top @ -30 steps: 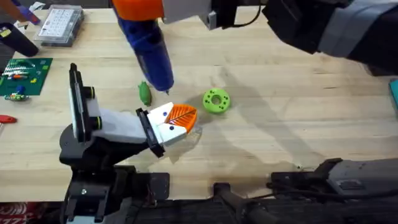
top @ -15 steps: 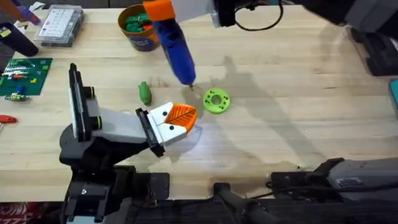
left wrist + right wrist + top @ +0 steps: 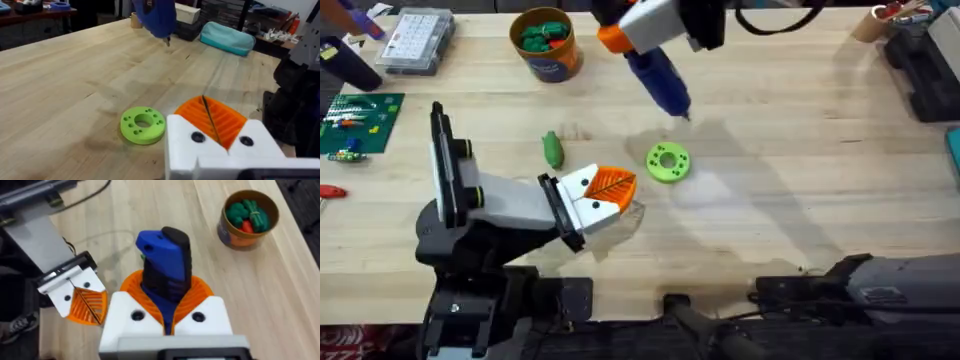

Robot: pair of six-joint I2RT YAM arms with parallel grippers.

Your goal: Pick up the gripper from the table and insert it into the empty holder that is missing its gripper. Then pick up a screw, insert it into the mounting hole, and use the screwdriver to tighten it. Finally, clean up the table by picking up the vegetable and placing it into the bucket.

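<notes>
My right gripper (image 3: 620, 38) is shut on the blue screwdriver (image 3: 662, 82), held above the far middle of the table with its bit pointing down toward the lime-green ring. The right wrist view shows its orange pads clamped round the screwdriver (image 3: 165, 262). The white holder (image 3: 582, 200) at the tip of the left arm carries the orange ribbed gripper (image 3: 612, 185). My left gripper (image 3: 203, 102) is shut, with only a dark seam between its pads. The dark-green vegetable (image 3: 553, 150) lies just behind the holder. The yellow-orange bucket (image 3: 545, 45) stands at the back left. A screw is out of view.
A lime-green ring (image 3: 667, 162) with holes lies right of the holder. A clear parts box (image 3: 415, 40) and a green circuit board (image 3: 355, 120) sit at the far left. The bucket (image 3: 247, 217) holds green and red toys. Bare wood stretches across the right half.
The right arm has carried the screwdriver from above the vegetable back and to the right. The bucket is now uncovered. The left arm has not moved.
</notes>
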